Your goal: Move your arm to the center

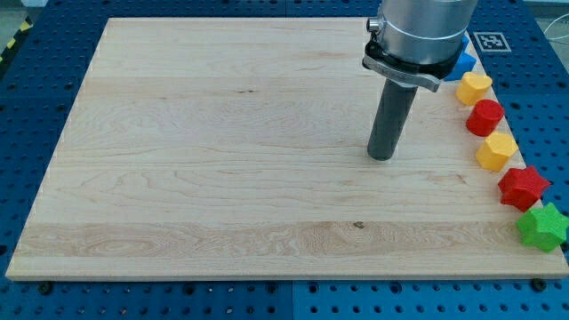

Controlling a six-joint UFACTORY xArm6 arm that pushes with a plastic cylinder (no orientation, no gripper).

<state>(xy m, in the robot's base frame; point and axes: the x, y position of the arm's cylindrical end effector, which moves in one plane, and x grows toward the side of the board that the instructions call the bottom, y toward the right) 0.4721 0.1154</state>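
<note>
My tip (381, 157) rests on the wooden board (222, 151), right of the board's middle, touching no block. The dark rod hangs from the silver arm head at the view's top right. Several blocks line the board's right edge: a blue block (462, 59) partly hidden behind the arm head, a yellow block (474, 87), a red round block (485, 116), a second yellow block (496, 152), a red star-shaped block (523, 188) and a green star-shaped block (543, 228). All lie to the right of my tip, well apart from it.
The board lies on a blue perforated table (36, 89). A black-and-white marker tag (491, 41) sits at the top right beyond the board.
</note>
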